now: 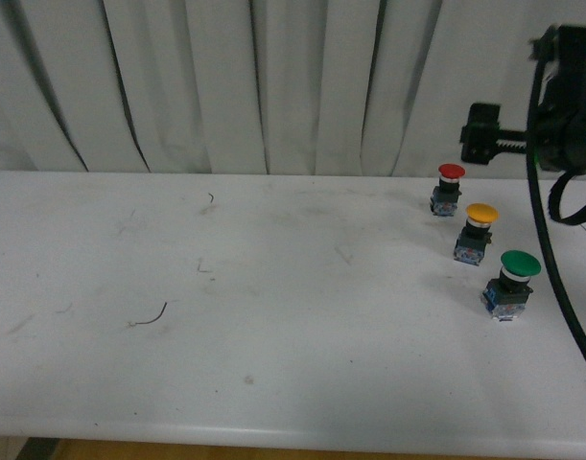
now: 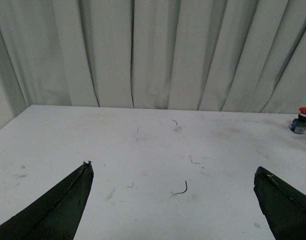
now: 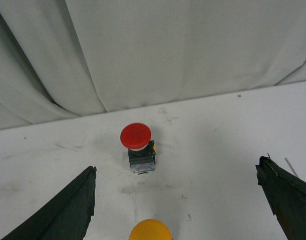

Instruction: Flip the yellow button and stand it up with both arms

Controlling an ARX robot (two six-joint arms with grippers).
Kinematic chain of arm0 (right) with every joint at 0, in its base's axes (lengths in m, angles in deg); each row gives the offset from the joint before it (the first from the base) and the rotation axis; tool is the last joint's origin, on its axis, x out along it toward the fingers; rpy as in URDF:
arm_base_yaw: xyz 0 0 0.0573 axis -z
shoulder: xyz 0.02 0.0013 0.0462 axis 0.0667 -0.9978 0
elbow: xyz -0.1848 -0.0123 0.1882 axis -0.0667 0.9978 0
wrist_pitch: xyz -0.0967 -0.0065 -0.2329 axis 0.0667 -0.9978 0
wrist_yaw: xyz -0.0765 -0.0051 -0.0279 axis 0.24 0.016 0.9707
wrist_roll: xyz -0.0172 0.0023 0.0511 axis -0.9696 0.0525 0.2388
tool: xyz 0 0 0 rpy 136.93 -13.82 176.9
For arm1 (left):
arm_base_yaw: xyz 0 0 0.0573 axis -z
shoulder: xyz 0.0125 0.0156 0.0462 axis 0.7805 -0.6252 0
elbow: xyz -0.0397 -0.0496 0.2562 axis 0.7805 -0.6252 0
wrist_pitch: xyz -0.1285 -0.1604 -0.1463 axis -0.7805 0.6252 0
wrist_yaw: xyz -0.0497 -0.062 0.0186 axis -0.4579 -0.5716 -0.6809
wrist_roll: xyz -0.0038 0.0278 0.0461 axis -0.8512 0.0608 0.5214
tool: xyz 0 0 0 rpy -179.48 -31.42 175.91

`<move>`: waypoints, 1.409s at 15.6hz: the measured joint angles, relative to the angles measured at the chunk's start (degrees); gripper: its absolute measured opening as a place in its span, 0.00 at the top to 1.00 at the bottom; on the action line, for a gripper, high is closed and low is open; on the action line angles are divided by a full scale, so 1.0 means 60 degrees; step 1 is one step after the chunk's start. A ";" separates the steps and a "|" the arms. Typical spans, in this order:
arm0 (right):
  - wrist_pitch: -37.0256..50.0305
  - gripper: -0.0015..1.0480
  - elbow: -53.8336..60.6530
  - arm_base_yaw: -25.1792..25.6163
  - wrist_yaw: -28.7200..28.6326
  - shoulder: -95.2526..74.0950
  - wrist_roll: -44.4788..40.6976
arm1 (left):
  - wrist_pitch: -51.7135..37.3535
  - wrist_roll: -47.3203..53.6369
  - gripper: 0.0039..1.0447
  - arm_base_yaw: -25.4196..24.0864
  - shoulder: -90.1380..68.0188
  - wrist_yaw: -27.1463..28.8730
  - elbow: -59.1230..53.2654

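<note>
The yellow button (image 1: 477, 232) stands upright on the white table (image 1: 254, 316) at the right, cap up, between a red-capped switch (image 1: 448, 188) and a larger green-capped switch (image 1: 512, 284). In the right wrist view its yellow cap (image 3: 150, 230) shows at the picture's lower edge between my open right gripper's fingers (image 3: 62, 210), with the red switch (image 3: 137, 146) beyond. My right gripper (image 3: 177, 170) is empty above the table; its arm (image 1: 561, 105) shows at the far right. My left gripper (image 2: 173, 170) is open and empty out of the overhead view.
A white curtain (image 1: 273, 86) hangs behind the table. A small dark wire scrap (image 1: 151, 317) lies on the table at the left, also in the left wrist view (image 2: 181, 189). The red switch shows far off in the left wrist view (image 2: 302, 120). The table's front edge (image 1: 273, 443) is near.
</note>
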 joint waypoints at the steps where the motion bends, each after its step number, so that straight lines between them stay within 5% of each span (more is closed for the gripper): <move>1: 0.0379 0.06 0.0634 0.0106 -0.0200 0.0732 0.0007 | 0.0000 0.0000 0.06 0.0000 0.0000 0.0000 0.0000; 4: 0.2277 0.12 0.3424 0.0277 -0.0838 0.4000 -0.0415 | 0.0000 0.0000 0.06 0.0000 0.0000 -0.0004 0.0000; 9: -0.1188 0.72 0.9555 -0.1107 0.0386 1.2684 -0.1231 | 0.0000 0.0000 0.06 0.0000 0.0000 0.0000 0.0000; 11: -0.1446 0.98 1.0630 -0.0936 0.0280 1.5242 -0.1257 | 0.0000 0.0000 0.06 0.0000 0.0000 0.0000 0.0000; 15: -0.1767 0.98 1.1508 -0.0204 -0.0452 1.6334 -0.1282 | 0.0000 0.0004 0.06 0.0004 0.0000 0.0000 0.0000; 17: -0.1960 0.98 1.1719 0.0889 -0.1362 1.6906 -0.1290 | 0.0000 0.0000 0.06 0.0000 0.0000 0.0004 0.0000; 22: -0.2601 0.98 1.2123 0.0831 -0.1504 1.7930 -0.1290 | 0.0000 0.0000 0.06 0.0004 0.0000 0.0000 0.0000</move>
